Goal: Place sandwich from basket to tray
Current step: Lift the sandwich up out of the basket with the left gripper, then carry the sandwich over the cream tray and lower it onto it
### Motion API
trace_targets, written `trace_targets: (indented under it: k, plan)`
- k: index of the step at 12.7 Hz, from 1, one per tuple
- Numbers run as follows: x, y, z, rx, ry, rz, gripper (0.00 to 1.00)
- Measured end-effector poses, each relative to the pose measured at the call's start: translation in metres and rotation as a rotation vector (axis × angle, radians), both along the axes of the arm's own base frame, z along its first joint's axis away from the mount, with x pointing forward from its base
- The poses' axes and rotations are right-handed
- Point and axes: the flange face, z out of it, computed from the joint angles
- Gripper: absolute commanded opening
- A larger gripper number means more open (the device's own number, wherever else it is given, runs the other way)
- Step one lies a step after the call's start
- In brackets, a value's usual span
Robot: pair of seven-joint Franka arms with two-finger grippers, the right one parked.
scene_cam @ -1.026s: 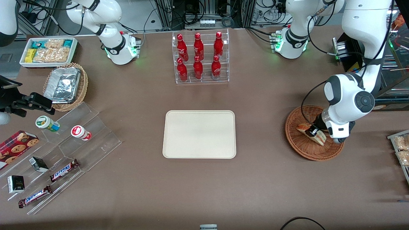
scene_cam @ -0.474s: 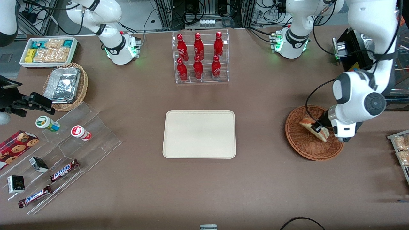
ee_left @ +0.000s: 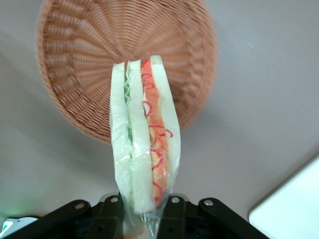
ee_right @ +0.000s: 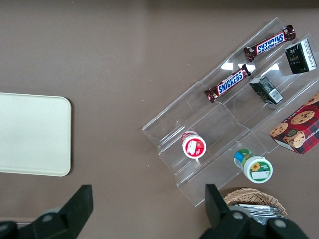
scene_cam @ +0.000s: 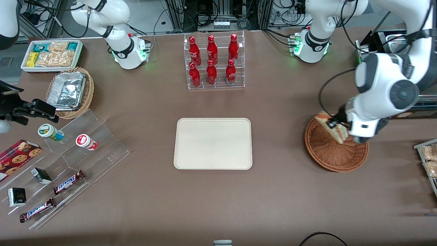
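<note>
My gripper [scene_cam: 336, 127] is shut on the sandwich [scene_cam: 333, 125], a plastic-wrapped wedge of pale bread with red-orange and green filling, and holds it in the air above the basket [scene_cam: 336, 155]. In the left wrist view the sandwich [ee_left: 144, 144] hangs between the black fingers [ee_left: 108, 216], well above the empty reddish-brown wicker basket [ee_left: 79, 74]. The cream tray [scene_cam: 213, 143] lies flat at the table's middle, toward the parked arm from the basket; a corner of the tray [ee_left: 294, 209] shows in the left wrist view. The tray [ee_right: 30, 134] also shows bare in the right wrist view.
A clear rack of red bottles [scene_cam: 214, 61] stands farther from the front camera than the tray. Toward the parked arm's end are a tan basket with foil containers [scene_cam: 70, 91], a white snack bin [scene_cam: 52, 54] and clear steps with snacks [scene_cam: 68, 164]. Packaged snacks [scene_cam: 428, 160] lie at the working arm's end.
The gripper has risen with the sandwich, lifting it out of the basket bowl and shifting slightly away from the front camera. The basket is now empty.
</note>
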Motion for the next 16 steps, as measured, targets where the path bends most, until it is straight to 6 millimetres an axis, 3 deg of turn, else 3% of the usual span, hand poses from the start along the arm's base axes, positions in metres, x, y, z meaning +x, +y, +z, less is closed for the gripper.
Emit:
trace_targets:
  k: [5,8,10,13,16]
  plan:
    - [-0.023,-0.129,0.028,-0.02,-0.071,-0.229,0.22]
    - [-0.038,-0.193,0.025,-0.047,-0.132,-0.334,0.22]
    - [-0.049,-0.239,0.001,-0.078,-0.173,-0.394,0.21]
    - [-0.061,-0.296,-0.057,-0.126,-0.23,-0.453,0.21]
    - [-0.063,-0.315,-0.109,-0.135,-0.252,-0.47,0.21]
